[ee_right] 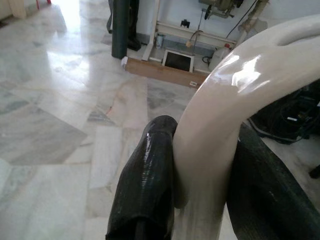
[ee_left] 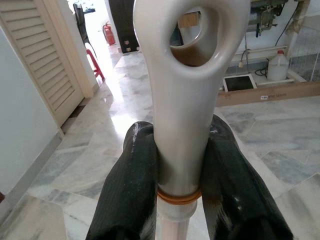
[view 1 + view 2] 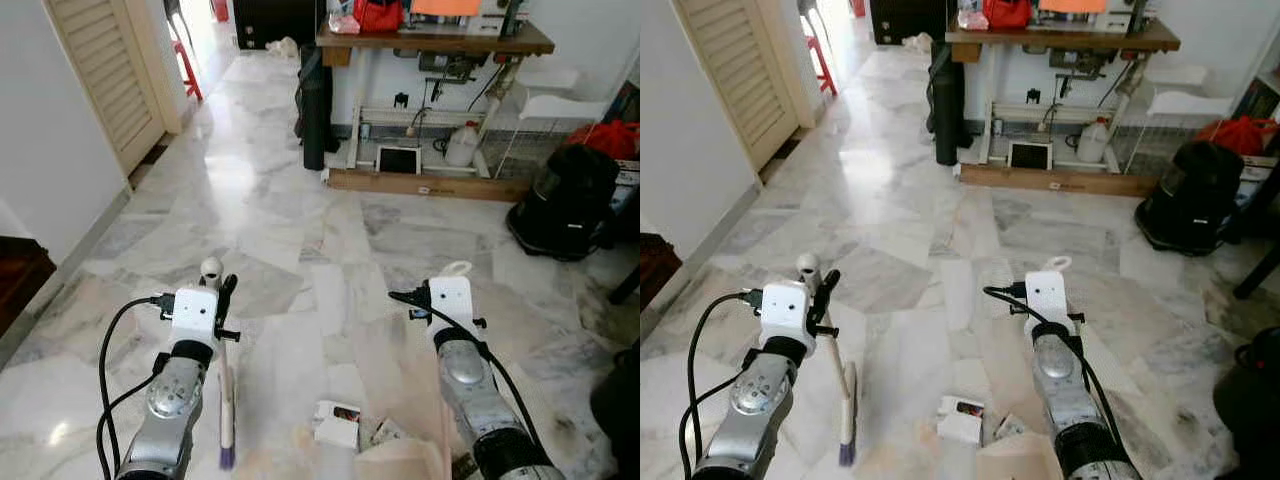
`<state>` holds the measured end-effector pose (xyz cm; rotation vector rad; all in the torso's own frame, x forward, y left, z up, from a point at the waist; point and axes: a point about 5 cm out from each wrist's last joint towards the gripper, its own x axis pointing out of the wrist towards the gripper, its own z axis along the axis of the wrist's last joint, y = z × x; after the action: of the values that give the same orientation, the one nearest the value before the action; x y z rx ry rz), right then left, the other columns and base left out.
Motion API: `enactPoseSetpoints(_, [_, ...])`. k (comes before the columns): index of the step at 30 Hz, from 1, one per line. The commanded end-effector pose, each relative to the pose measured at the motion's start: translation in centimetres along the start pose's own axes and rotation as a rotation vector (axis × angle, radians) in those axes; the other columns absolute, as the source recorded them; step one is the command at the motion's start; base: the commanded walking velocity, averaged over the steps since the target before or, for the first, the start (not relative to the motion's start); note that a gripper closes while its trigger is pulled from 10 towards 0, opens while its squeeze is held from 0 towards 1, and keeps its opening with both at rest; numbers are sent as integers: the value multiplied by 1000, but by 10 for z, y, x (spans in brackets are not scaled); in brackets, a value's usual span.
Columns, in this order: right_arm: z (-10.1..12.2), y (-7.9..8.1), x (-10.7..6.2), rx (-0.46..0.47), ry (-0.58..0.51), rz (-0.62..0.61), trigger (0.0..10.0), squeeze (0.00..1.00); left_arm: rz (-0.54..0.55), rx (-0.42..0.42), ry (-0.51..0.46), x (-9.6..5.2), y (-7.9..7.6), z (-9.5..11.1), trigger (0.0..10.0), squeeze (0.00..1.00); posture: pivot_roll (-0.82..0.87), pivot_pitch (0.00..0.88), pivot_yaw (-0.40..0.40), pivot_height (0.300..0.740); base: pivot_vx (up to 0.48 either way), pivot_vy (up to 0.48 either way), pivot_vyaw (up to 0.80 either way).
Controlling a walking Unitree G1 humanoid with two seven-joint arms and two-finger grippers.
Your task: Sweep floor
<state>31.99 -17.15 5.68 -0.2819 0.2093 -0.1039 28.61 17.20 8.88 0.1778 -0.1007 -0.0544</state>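
- The left gripper clamps the broom just below its looped handle top; in the head views the stick runs down from the gripper toward 6 o'clock, ending in purple bristles on the floor.
- The broom looks light and stiff, with a smooth, glossy plastic handle that could twist in the fingers; a hold near the top, as here, gives reach but little leverage.
- At about 6 o'clock, between the two arms, lies a small box with scraps of litter just beside it, probably the sweeping target.
- The right gripper is closed around the curved cream handle of the dustpan; its pale pan shows at the bottom edge, near the box.
- The dustpan seems light and rigid, so a grip on the handle should do.
- The pan's front lip is cut off by the frame, and whether it touches the floor cannot be told.
- The scraps are too small to identify.
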Motion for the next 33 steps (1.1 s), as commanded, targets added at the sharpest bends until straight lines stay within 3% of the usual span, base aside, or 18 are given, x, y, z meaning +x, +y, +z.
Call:
enactPoseSetpoints(1, [3, -1, 2, -36, 6, 6, 10000, 0, 4, 3, -44, 2, 2, 8, 10000, 0, 110, 37, 9, 740, 0, 0, 0])
enactPoseSetpoints(13, [5, -3, 2, -69, 19, -18, 10000, 0, 3, 0, -47, 1, 2, 8, 10000, 0, 111, 39, 9, 740, 0, 0, 0])
enactPoseSetpoints(21, [12, -2, 1, -105, -35, -35, 10000, 0, 7, -1, -54, 1, 2, 9, 10000, 0, 114, 40, 7, 740, 0, 0, 0])
enactPoseSetpoints(33, [14, 1, -3, -66, -120, -92, 10000, 0, 13, -1, -66, 0, 3, 10, 10000, 0, 117, 40, 7, 740, 0, 0, 0])
